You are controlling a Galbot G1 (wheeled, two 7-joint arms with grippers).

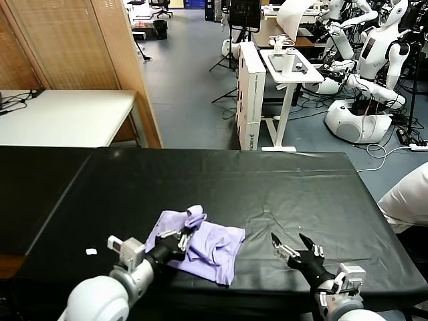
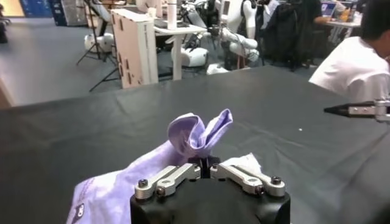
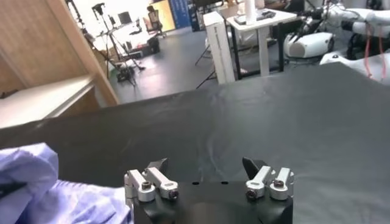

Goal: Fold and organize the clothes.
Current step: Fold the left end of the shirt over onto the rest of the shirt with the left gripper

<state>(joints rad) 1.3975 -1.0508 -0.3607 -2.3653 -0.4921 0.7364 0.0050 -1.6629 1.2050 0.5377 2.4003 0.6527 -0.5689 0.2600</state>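
Note:
A pale lavender T-shirt (image 1: 207,246) lies crumpled near the front edge of the black table (image 1: 221,180), left of centre. My left gripper (image 1: 181,236) is shut on a fold of the T-shirt (image 2: 195,135), and the pinched cloth stands up in a peak just past the fingertips. My right gripper (image 1: 289,243) hovers low over bare table to the right of the shirt, open, with nothing between its fingers (image 3: 157,164). In the right wrist view the shirt (image 3: 42,189) bunches at one side, apart from that gripper (image 3: 206,165).
A small white scrap (image 1: 91,251) lies on the table at the front left. A person in white (image 1: 408,197) sits at the table's right edge. A white desk (image 1: 63,114), a wooden screen (image 1: 100,47) and other robots (image 1: 368,60) stand behind the table.

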